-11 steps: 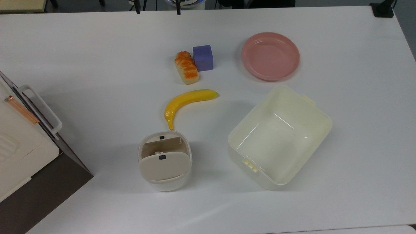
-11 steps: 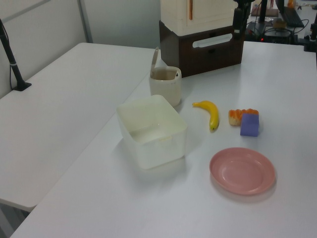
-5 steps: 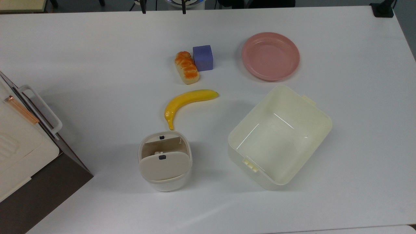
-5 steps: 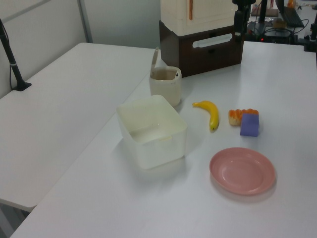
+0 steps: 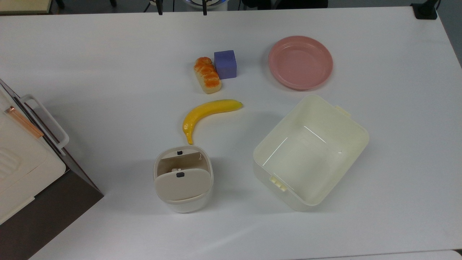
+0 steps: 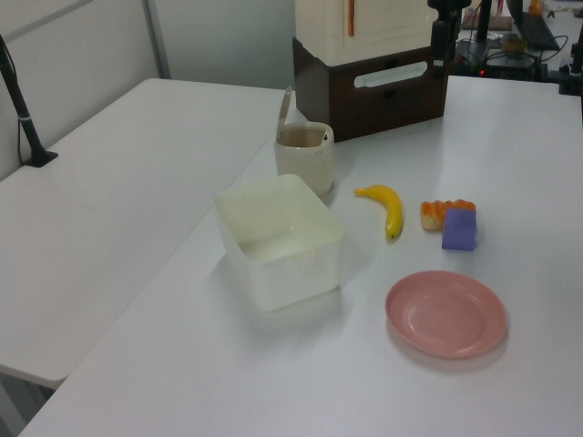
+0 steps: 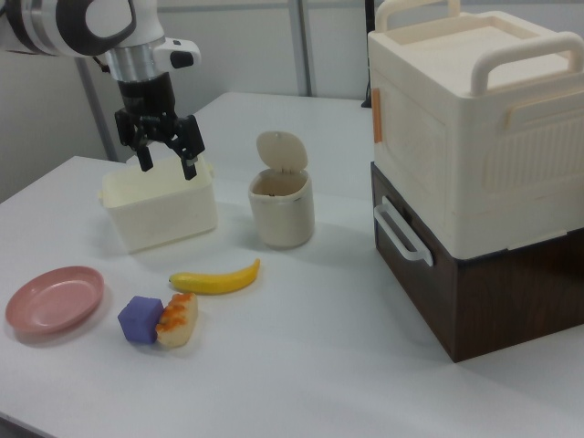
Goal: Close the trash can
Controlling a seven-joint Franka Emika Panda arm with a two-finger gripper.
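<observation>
1. Top view: between 1.0 s ago and now, no object on the table (image 5: 108, 72) shifted. Only the 2 dark fingertips of the pincer (image 5: 180, 7) at the top edge slid slightly toward the top view's right, then held. The trash can (image 5: 183, 178) sat well below them and in line with them, its lid (image 5: 179, 185) raised on the hinge and the cavity exposed. Banana (image 5: 209, 112), bread (image 5: 207, 75) and purple block (image 5: 225, 64) lay between pincer and can. Judgement: approach had barely begun; closing not started.

2. Left view: the pincer (image 6: 444, 41) hung dark at the top, in front of the stacked drawer unit (image 6: 373, 64). The can (image 6: 303, 157) stood well apart from it, toward the left view's left, lid up.

3. Right view: the pincer (image 7: 166, 153) hovered with fingers apart, holding nothing, above the cream tub (image 7: 160, 210). The can (image 7: 282, 205) stood near, to the right view's right and lower; the pink plate (image 7: 53, 299) lay well below.

4. No brand, label or legible writing was seen in any view.
</observation>
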